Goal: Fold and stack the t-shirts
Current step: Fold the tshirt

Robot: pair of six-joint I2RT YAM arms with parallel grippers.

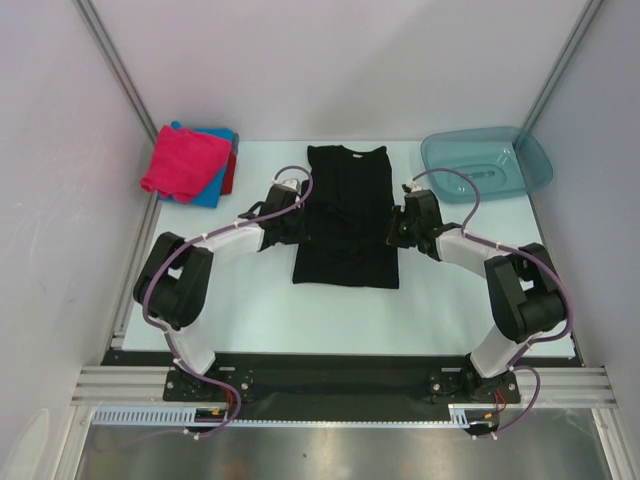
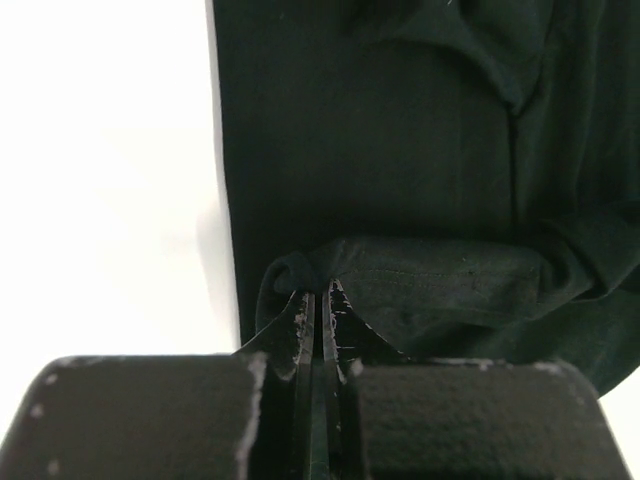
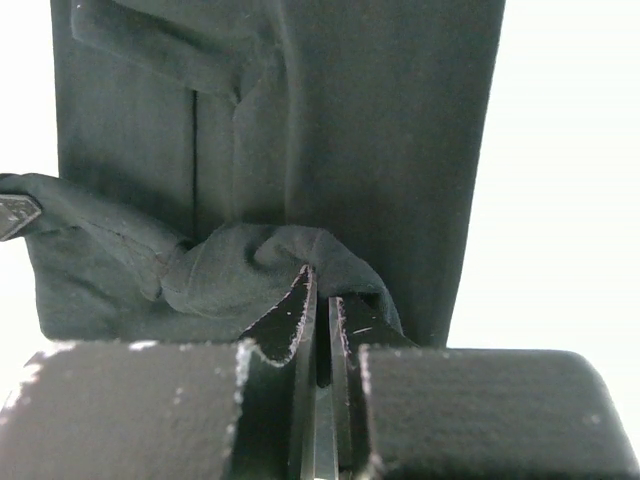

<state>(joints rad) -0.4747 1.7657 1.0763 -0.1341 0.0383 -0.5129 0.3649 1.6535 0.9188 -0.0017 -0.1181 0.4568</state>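
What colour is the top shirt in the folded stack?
The top shirt is magenta-pink, clearest in the top external view.

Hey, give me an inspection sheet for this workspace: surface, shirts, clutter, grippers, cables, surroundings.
Surface: pale, flat table.
Job's things: black shirt lying mid-table, wrinkled across the middle. Pink shirt on top of a blue shirt, with a red shirt edge showing, stacked at the far left corner.
Clutter: teal basin at the far right corner, nothing seen in it.
Grippers: left gripper and right gripper, fingers each shut on a fold of the black shirt.
Cables: purple cables loop along both arms.
Surroundings: white walls; metal rail at the near edge.
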